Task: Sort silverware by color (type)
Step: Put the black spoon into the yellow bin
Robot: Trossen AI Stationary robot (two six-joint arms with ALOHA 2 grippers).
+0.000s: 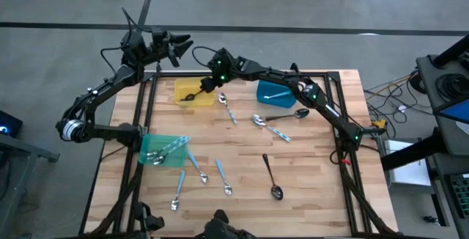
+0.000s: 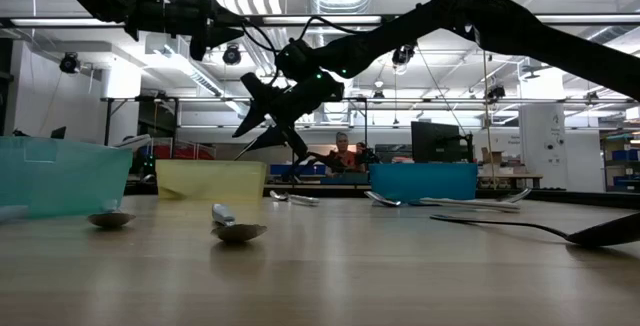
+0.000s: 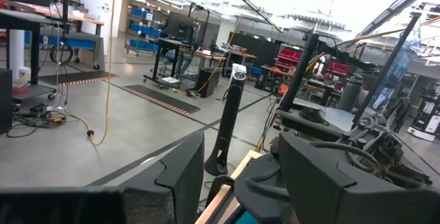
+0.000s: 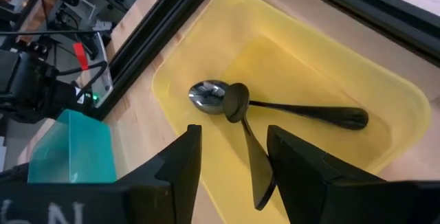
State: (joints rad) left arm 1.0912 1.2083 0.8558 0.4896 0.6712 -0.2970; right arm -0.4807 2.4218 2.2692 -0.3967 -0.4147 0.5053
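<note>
1. Right jaws (image 4: 230, 165) parted above yellow bin (image 1: 181, 88), upper centre; one dark spoon (image 4: 295, 110) lying inside, a second just being released.
2. Left jaws (image 3: 237, 176) spread, empty, upper left.
3. Risk: a finger snagging the near spoon (image 4: 247, 141) on withdrawal, flicking it out.

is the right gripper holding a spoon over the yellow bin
No, the right gripper stands open above the yellow bin, and one dark spoon lies on the bin's floor, the other just leaving the fingers.

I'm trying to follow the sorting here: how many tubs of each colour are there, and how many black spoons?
Yellow tub: 1
Blue tub: 1
Green tub: 1
Black spoons: 4, one in the yellow tub, one just being released over it, two loose on the table
Total: 7
</note>
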